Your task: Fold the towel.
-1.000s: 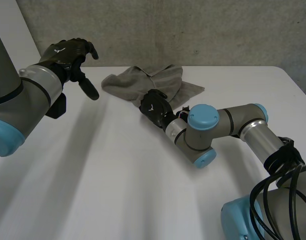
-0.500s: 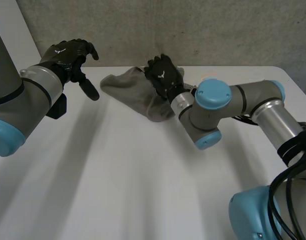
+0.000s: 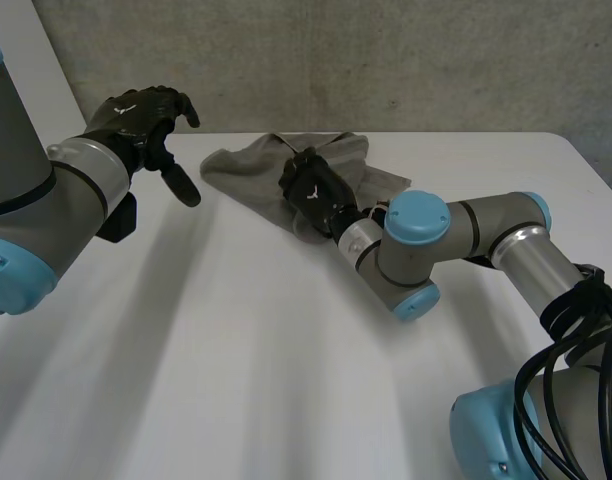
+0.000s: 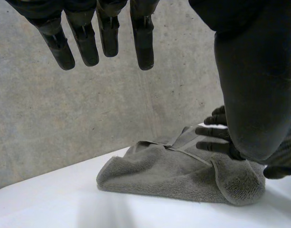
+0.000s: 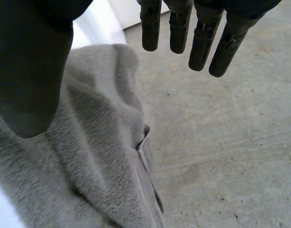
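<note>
Grey towel (image 3: 248, 168) bunched under released right hand (image 3: 314, 190), left hand (image 3: 136, 112) unclenched, well apart

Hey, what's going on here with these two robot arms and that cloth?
The robot is meant to fold a crumpled grey terry towel, which lies bunched at the far side of the white table. Its right hand is at the towel's middle, fingers straight, gripping nothing. Its left hand hovers open above the table, apart from the towel. No neat fold shows yet.

towel (image 3: 244, 170) middle hidden under right hand (image 3: 311, 190); left hand (image 4: 250, 95) thumb blocks part of right hand in left wrist view.
</note>
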